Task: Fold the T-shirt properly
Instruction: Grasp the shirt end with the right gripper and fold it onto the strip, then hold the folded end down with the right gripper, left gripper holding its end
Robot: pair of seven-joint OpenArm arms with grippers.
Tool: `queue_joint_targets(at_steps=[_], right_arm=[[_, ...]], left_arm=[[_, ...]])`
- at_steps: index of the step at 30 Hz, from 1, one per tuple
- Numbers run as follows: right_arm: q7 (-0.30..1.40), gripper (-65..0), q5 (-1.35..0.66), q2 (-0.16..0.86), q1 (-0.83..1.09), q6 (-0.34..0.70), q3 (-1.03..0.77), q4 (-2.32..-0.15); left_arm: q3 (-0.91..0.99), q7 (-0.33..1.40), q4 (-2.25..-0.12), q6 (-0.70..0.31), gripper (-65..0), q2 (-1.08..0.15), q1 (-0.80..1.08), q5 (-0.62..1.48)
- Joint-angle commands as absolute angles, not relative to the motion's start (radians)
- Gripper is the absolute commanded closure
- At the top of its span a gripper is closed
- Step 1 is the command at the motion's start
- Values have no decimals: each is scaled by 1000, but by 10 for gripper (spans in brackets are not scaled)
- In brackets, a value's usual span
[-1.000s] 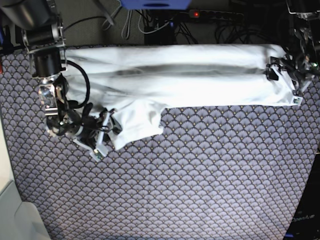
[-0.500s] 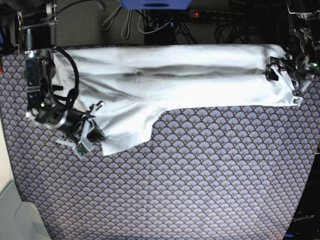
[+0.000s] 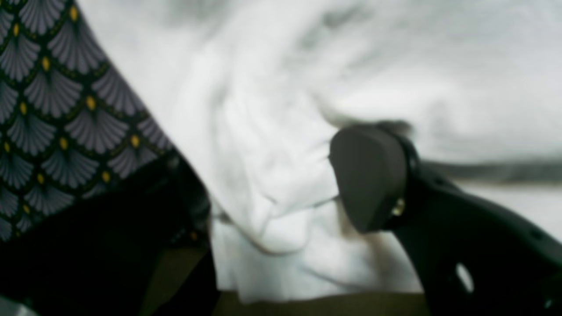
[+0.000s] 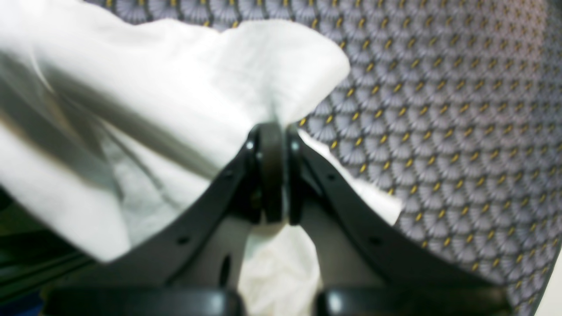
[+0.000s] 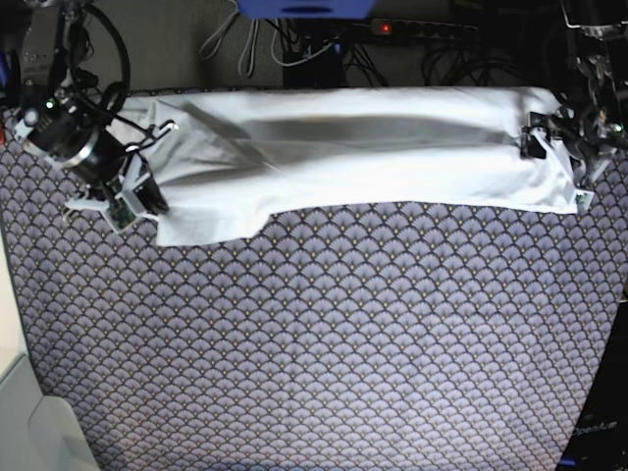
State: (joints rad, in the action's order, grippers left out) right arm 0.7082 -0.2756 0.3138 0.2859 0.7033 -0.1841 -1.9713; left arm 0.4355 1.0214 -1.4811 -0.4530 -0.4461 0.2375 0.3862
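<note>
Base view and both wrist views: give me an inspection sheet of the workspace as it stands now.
Surface: purple fan-patterned table cloth, flat.
Job's things: large plain white short-sleeved T-shirt, a long wrinkled band across the far side.
Clutter: nothing seen.
Grippers: right gripper shut on the shirt's edge; left gripper has shirt fabric between its fingers, one pad touching the cloth.
Cables: black cables behind the table.
Surroundings: dark power strip with a red light.
</note>
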Motion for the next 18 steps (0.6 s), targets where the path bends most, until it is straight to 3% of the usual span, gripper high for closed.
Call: queue_joint_targets(at_steps=[1,18], right_arm=[[687,0,-286,325,305,698,-197,-1989],[696,0,-285,295,403,698,-194,-1986]], left_arm=[[432,1029,-1486,-461,-450,-453,236,397],[432,1027,-1484,-461,-452,-456,243,397]])
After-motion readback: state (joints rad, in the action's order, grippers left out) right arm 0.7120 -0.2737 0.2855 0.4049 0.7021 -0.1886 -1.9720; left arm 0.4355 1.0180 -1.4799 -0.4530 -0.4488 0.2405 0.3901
